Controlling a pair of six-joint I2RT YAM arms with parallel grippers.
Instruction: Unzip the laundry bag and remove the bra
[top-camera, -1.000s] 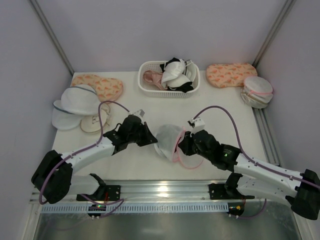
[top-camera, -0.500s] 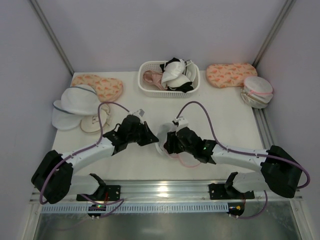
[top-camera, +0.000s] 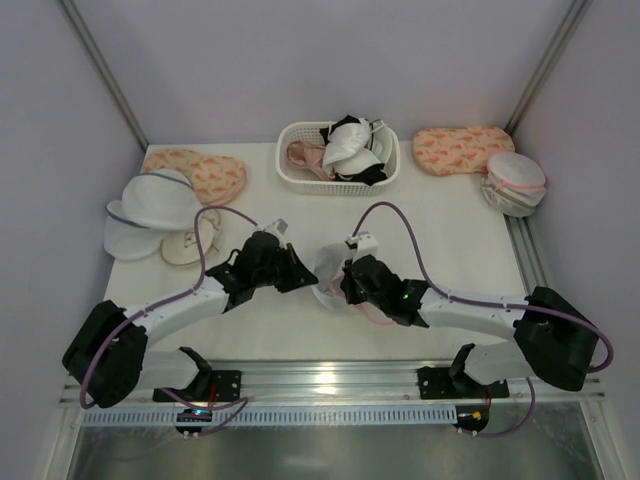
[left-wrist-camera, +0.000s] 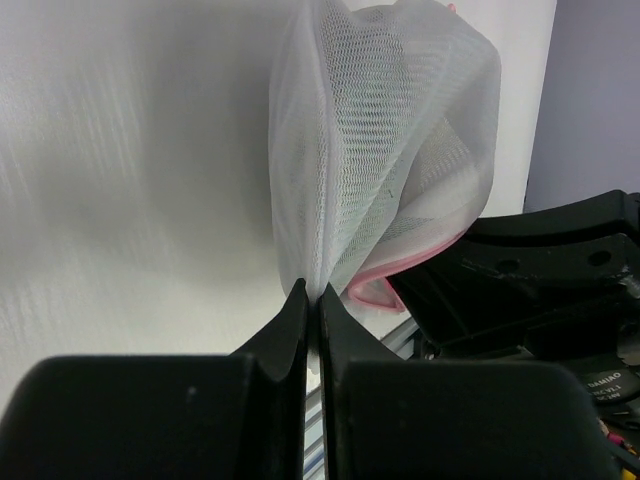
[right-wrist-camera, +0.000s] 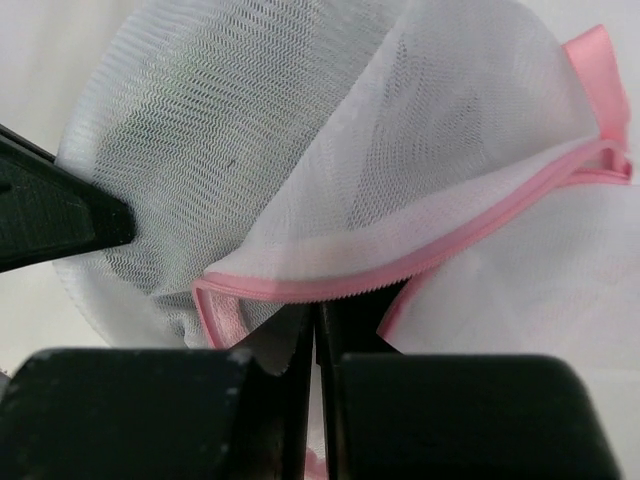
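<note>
The laundry bag (top-camera: 332, 268), white mesh with a pink zipper rim, stands bunched up at the table's front middle between my two grippers. My left gripper (top-camera: 308, 281) is shut on a fold of its mesh at the left side. In the left wrist view the bag (left-wrist-camera: 400, 150) rises from the left gripper (left-wrist-camera: 313, 296). My right gripper (top-camera: 347, 284) is shut, with its tips tucked under the pink rim (right-wrist-camera: 420, 255). In the right wrist view the right gripper (right-wrist-camera: 318, 312) sits under the bag (right-wrist-camera: 250, 130). The rim is partly parted. The bra is hidden.
A white basket (top-camera: 290, 178) of garments stands at the back middle. Peach patterned pouches lie at the back left (top-camera: 205, 172) and back right (top-camera: 462, 148). White mesh domes with grey-blue rims (top-camera: 148, 205) lie at the left. A second pink-rimmed bag (top-camera: 515, 185) lies at the right.
My right gripper moved left from the bag's right side onto its pink rim, then eased slightly right. The bag is now more bunched. The left gripper kept its hold.
</note>
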